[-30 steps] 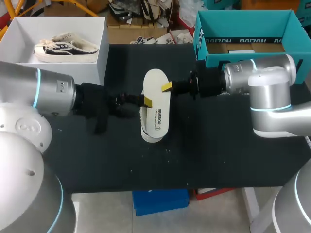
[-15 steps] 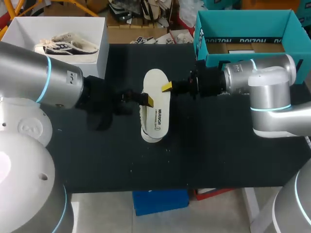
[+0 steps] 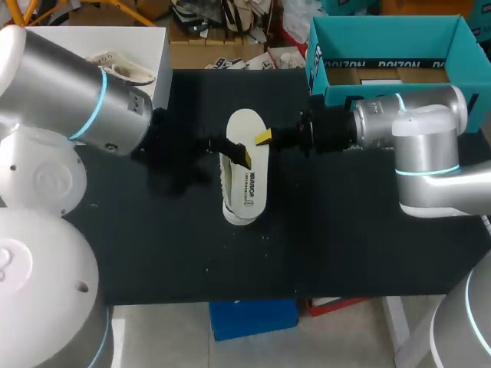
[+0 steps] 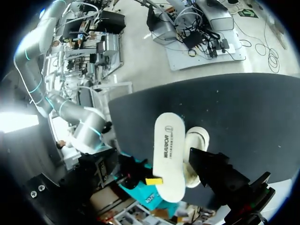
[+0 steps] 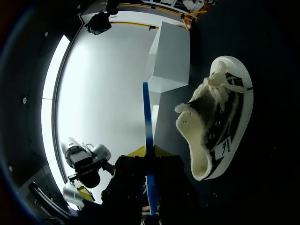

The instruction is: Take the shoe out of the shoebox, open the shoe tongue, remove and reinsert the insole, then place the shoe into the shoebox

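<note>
**Insole held over the shoe at mid-table**

Right gripper [image 3: 265,138] closed on the insole [image 3: 247,175], pinching one long edge. From the right wrist view, the insole edge-on, a thin blue line running out between the two yellow tips. Insole white, with dark print on the upturned face, held flat over the black table [image 3: 345,230] and covering most of the shoe from above.

Shoe [image 5: 218,133] upright on the table, just beneath the held insole. Cream laces and fleecy lining showing, opening turned up.

Left gripper [image 3: 244,156] at the insole's other long edge, facing the right gripper. Open. Left arm in from the left, raised in front of the white box [image 3: 159,69].

White box at the table's far left, second shoe [image 3: 123,69] inside, partly hidden by that arm. Teal box [image 3: 387,38] at the far right, behind the right arm.
</note>
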`<state>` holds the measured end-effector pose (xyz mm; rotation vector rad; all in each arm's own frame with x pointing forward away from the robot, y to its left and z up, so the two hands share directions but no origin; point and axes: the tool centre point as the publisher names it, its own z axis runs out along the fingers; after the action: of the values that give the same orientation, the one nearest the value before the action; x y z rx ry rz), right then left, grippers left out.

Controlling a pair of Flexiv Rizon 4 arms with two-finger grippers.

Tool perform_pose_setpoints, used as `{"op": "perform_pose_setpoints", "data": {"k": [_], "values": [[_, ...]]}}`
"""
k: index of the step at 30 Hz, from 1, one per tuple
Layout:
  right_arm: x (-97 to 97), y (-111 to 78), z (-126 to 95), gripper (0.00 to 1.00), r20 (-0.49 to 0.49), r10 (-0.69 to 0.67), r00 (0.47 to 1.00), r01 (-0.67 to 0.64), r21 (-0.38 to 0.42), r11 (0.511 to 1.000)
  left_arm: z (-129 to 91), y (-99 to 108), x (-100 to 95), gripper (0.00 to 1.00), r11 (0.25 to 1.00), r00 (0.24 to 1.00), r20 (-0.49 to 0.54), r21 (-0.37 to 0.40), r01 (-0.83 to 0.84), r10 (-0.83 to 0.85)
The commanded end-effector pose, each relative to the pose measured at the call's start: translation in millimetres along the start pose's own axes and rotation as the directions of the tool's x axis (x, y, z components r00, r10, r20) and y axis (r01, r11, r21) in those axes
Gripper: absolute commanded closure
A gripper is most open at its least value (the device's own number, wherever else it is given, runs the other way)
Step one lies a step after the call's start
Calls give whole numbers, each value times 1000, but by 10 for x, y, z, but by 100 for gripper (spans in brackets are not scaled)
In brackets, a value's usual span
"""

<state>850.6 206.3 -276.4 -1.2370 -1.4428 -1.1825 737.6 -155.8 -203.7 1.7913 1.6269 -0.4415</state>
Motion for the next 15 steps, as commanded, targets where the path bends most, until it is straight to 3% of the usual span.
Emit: {"op": "perform_pose_setpoints", "data": {"k": [1, 8, 15], "values": [[1, 4, 4, 100, 2, 1, 1000, -1, 2, 1000, 0, 80, -106, 0, 1000, 951, -309, 15, -2, 7], [1, 4, 4, 100, 2, 1, 1000, -1, 2, 1000, 20, 70, -132, 0, 998, 901, -430, 65, -23, 49], [1, 4, 4, 100, 2, 1, 1000, -1, 2, 1000, 27, 79, -132, 0, 996, 877, -478, 86, -6, 47]]}}
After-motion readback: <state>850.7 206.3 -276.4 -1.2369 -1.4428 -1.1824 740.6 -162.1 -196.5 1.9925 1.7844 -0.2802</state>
